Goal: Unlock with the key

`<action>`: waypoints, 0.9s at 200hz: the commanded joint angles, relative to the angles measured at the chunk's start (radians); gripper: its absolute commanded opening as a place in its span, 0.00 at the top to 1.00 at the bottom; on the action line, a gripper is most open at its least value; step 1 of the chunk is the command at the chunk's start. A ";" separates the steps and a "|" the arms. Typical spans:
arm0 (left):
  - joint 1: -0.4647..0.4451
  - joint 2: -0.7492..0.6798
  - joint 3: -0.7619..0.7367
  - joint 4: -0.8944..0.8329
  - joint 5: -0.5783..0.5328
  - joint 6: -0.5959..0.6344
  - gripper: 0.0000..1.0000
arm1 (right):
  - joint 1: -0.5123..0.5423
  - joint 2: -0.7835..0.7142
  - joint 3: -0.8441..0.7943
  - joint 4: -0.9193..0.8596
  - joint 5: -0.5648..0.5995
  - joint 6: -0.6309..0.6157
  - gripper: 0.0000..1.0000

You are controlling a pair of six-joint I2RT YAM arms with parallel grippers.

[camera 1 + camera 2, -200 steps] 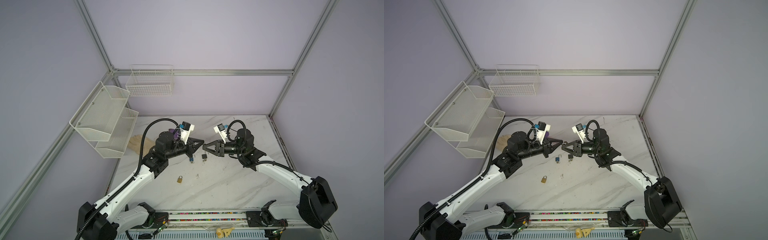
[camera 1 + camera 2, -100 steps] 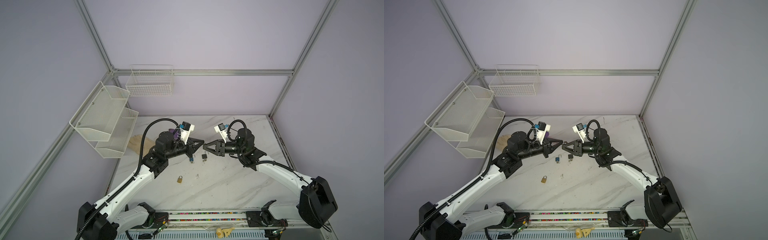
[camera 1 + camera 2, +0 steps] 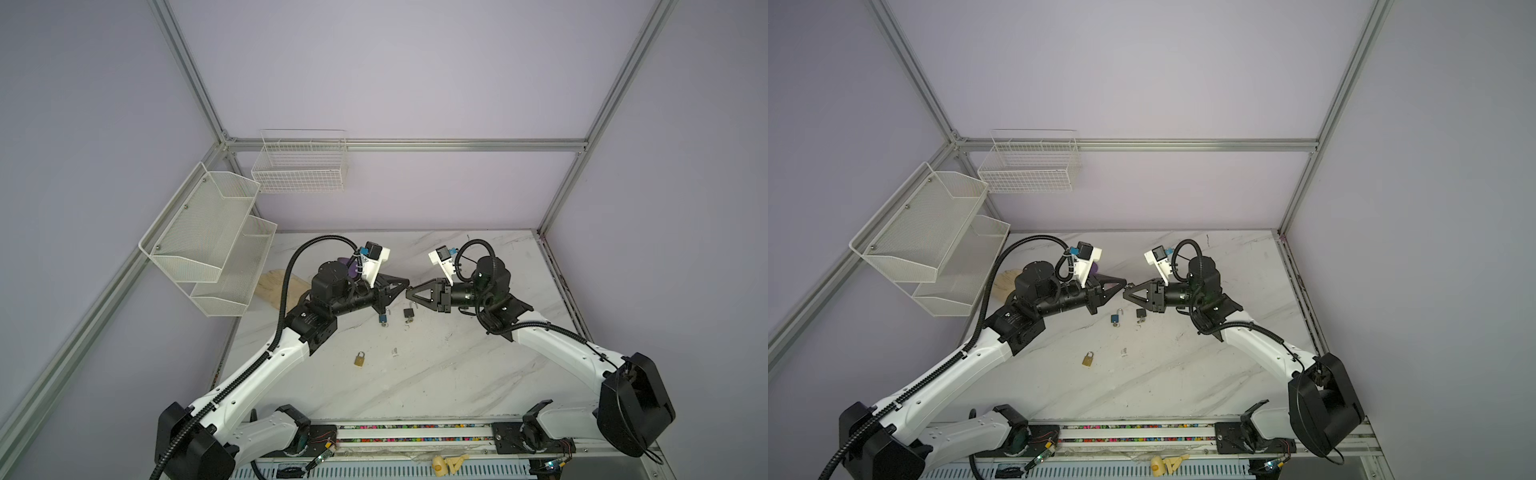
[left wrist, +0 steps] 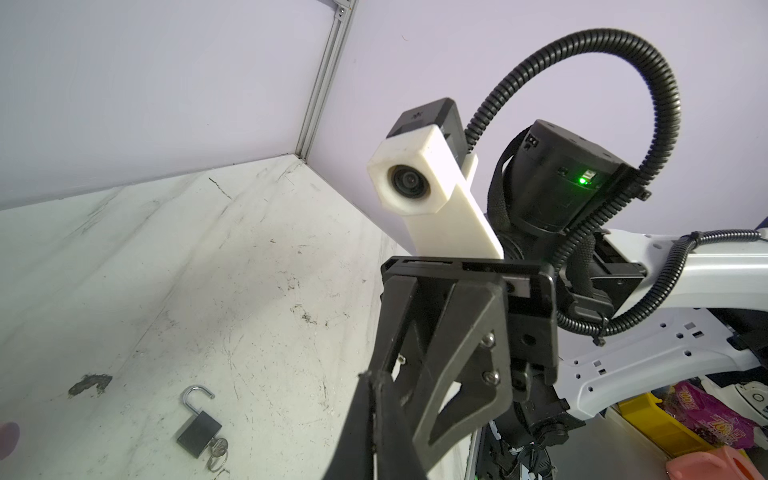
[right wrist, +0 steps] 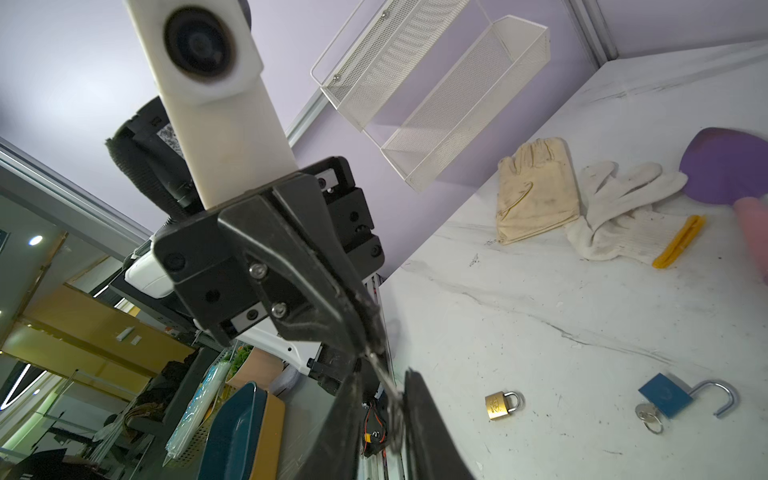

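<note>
Key (image 5: 384, 376): small, light, stiff, slick metal. Midair above surface (image 3: 457, 374), clenched in left end effector (image 3: 405, 286), free end between right end effector (image 3: 409, 293) fingers; whether they pinch it, cannot tell. Grip flat faces. Brass padlock (image 3: 360, 359) shut, well apart.

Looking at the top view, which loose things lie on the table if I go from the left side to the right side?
glove → brass padlock → blue padlock → small pale scrap, too small to identify → black padlock
</note>
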 commanded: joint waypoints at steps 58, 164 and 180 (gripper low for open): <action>0.011 -0.015 0.096 0.012 0.012 0.014 1.00 | -0.018 -0.026 0.019 0.051 0.005 0.012 0.76; 0.012 -0.013 0.095 0.020 0.025 0.007 1.00 | -0.021 -0.004 0.023 0.064 -0.029 0.022 0.84; 0.012 -0.010 0.096 0.022 0.026 0.008 1.00 | -0.021 0.000 0.022 0.079 -0.035 0.035 0.81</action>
